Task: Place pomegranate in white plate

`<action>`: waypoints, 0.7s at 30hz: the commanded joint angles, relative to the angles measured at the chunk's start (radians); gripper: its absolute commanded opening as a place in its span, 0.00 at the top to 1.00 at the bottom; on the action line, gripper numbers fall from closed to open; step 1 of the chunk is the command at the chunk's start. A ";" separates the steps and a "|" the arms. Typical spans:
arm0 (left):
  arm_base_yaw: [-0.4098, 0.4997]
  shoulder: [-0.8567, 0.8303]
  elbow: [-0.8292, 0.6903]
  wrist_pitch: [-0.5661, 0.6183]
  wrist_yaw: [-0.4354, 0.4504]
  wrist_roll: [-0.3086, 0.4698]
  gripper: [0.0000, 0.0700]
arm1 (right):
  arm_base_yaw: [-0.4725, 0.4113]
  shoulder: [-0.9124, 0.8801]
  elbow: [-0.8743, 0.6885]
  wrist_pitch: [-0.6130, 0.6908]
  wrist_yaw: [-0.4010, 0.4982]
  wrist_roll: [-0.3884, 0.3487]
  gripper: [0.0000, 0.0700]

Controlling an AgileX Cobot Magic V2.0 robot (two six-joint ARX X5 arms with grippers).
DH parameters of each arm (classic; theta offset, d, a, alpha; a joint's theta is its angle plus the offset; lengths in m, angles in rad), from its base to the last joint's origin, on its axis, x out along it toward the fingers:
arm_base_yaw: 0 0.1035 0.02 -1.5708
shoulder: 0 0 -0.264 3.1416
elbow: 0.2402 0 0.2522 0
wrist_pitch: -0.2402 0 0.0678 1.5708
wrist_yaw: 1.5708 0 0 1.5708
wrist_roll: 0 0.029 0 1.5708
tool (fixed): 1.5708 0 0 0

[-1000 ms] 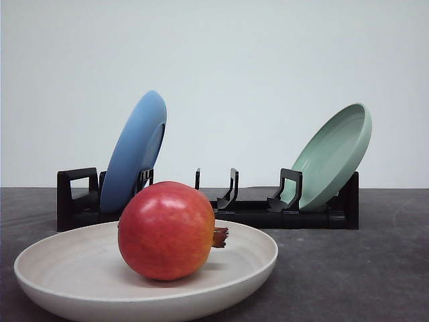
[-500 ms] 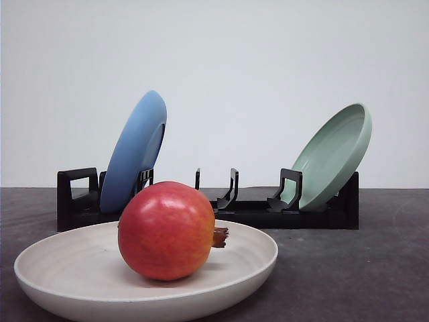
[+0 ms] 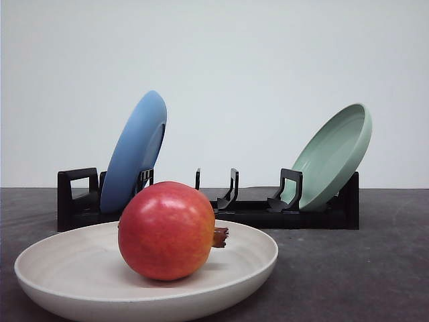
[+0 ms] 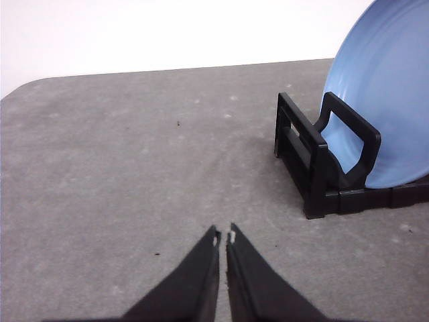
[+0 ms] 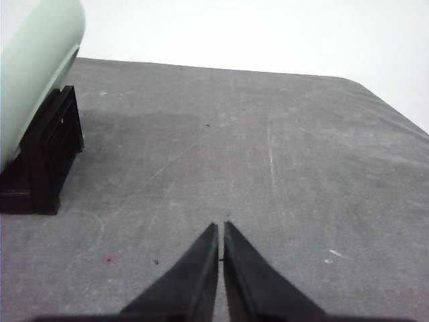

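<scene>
Grey, scuffed table [image 3: 375, 268] ran under everything, kinda matte and scratchy looking. One black plastic rack [image 3: 268, 215] sat at the back with two plates leaning in it: one blue plate [image 3: 134, 151] at the left end, one pale green plate [image 3: 335, 154] at the right. One white plate [image 3: 74, 268] sat flat up front, shallow, round, matte cream with a raised rim. One pomegranate [image 3: 167, 230] lay right in it, glossy red with a yellow-orange blush, brown crown stub sticking out sideways. Left gripper [image 4: 222, 236] and right gripper [image 5: 220, 229] both had their pointy black jaws pinched together on nothing, above bare table.
</scene>
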 commanded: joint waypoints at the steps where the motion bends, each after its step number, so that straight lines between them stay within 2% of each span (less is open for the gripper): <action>1: 0.001 -0.001 -0.010 -0.003 0.000 0.014 1.00 | -0.001 -0.003 -0.008 0.001 -0.002 -0.015 0.99; 21: 0.001 -0.001 -0.010 -0.003 0.000 0.014 1.00 | -0.001 -0.003 -0.008 0.011 -0.006 -0.007 0.99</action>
